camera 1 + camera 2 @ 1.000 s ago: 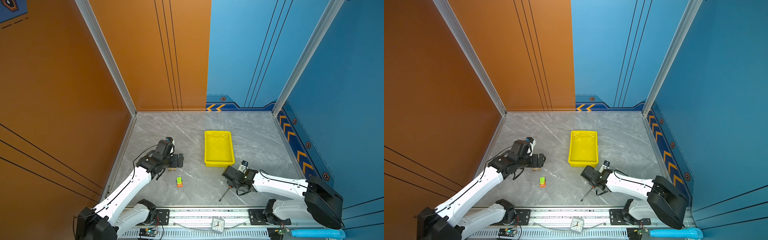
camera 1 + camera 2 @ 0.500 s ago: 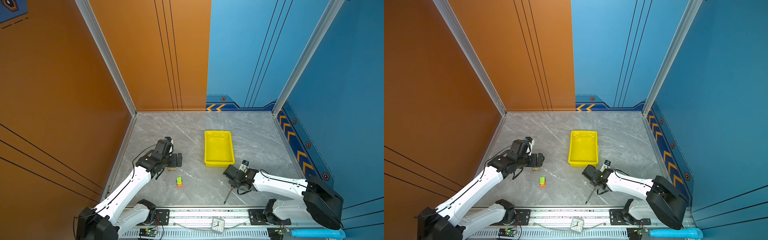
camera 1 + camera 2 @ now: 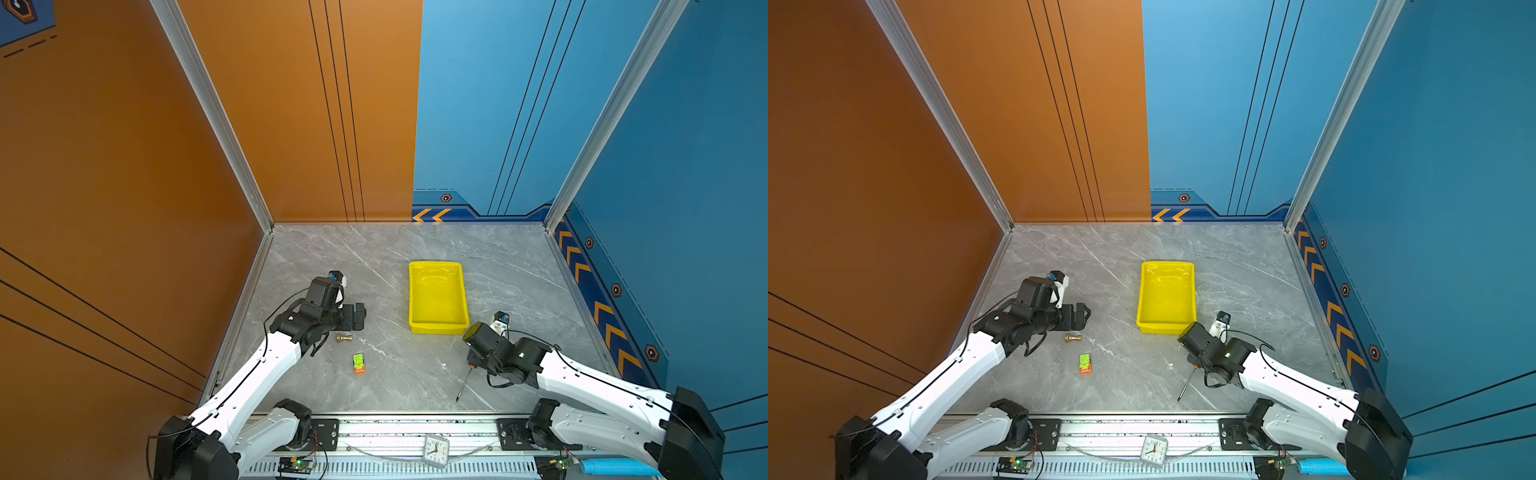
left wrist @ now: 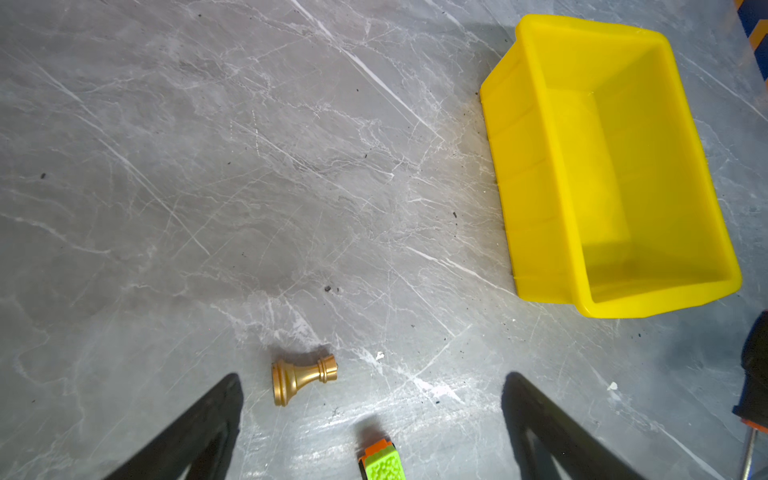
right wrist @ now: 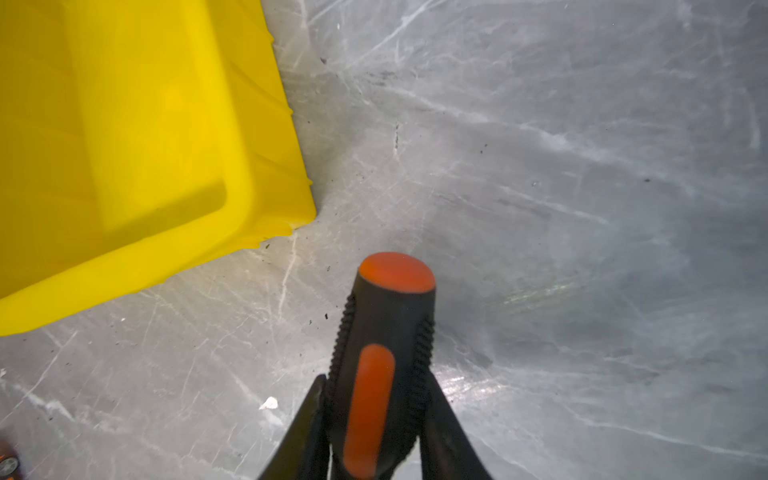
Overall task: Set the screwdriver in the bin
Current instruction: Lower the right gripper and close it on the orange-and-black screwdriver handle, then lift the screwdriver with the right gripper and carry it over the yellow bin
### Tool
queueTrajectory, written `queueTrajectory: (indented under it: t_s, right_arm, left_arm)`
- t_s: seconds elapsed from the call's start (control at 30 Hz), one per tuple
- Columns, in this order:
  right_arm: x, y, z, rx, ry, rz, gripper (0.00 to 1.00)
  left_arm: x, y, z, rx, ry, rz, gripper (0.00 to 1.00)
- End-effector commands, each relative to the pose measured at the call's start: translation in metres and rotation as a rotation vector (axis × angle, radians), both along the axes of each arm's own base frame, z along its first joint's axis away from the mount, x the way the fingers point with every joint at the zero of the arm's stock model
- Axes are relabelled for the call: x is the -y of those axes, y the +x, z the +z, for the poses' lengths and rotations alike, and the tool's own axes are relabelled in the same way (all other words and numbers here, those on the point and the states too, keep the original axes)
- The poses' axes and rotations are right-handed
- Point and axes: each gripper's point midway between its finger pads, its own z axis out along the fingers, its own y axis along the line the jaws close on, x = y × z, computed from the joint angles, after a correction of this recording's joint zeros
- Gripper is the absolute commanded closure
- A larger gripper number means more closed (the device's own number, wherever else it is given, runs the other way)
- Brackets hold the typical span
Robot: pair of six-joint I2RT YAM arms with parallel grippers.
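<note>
Black-orange screwdriver (image 5: 386, 332) (handle gripped, shaft slanting down) near yellow bin (image 5: 232, 124).

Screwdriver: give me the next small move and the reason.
Probably raise the screwdriver clear of the table: the right gripper is shut on its handle, the empty bin stands close by, and its wall must be cleared.

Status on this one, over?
Right gripper shut on screwdriver handle, short of bin. Left gripper open, empty. Bin empty. Chess piece and toy car off to the side, not blocking.
</note>
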Motion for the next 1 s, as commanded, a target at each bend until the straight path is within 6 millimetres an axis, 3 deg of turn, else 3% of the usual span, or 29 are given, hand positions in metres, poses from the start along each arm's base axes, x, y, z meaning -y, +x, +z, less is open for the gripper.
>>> queueTrajectory:
  t_s: [0.0, 0.13, 0.23, 0.37, 0.57, 0.8, 0.97]
  right_arm:
    - [0.026, -0.005, 0.026, 0.051, -0.073, 0.005, 1.00]
    - [0.040, 0.003, 0.061, 0.164, -0.090, 0.009, 1.00]
    - [0.039, 0.017, 0.086, 0.195, -0.123, 0.054, 1.00]
    - [0.023, 0.044, 0.116, 0.190, -0.196, 0.187, 1.00]
    - [0.002, 0.102, 0.155, 0.209, -0.203, 0.307, 1.00]
    - [-0.033, 0.169, 0.159, 0.189, -0.193, 0.396, 1.00]
    - [-0.065, 0.207, 0.133, 0.139, -0.178, 0.439, 1.00]
  left_arm:
    - [0.006, 0.002, 0.005, 0.021, -0.021, -0.033, 0.02]
    - [0.008, 0.002, 0.004, 0.019, -0.019, -0.043, 0.02]
    - [0.013, 0.003, 0.006, 0.014, -0.034, -0.065, 0.02]
    - [0.018, 0.006, 0.011, 0.019, -0.039, -0.075, 0.02]
    - [0.020, 0.012, 0.020, 0.041, -0.030, -0.061, 0.02]
    - [0.020, 0.015, 0.025, 0.055, -0.024, -0.044, 0.02]
    - [0.023, 0.018, 0.029, 0.056, -0.021, -0.040, 0.02]
